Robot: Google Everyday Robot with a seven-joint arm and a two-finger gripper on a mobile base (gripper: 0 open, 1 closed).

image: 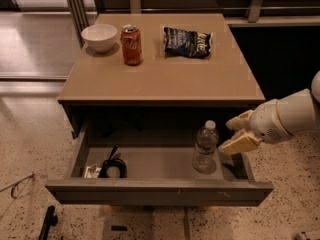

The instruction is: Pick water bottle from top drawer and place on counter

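Note:
The water bottle (205, 147) is clear with a white cap. It stands upright on the grey floor of the open top drawer (150, 165), at its right side. My gripper (236, 134) comes in from the right at the end of a white arm. It hangs over the drawer's right end, just right of the bottle and about level with its upper half. Its two tan fingers (239, 143) are spread apart with nothing between them. The tan counter (165, 76) lies above the drawer.
On the counter stand a white bowl (99, 37), a red soda can (132, 45) and a dark chip bag (188, 41). A black coiled cable (113, 166) and a small white item lie in the drawer's left end. Speckled floor surrounds the cabinet.

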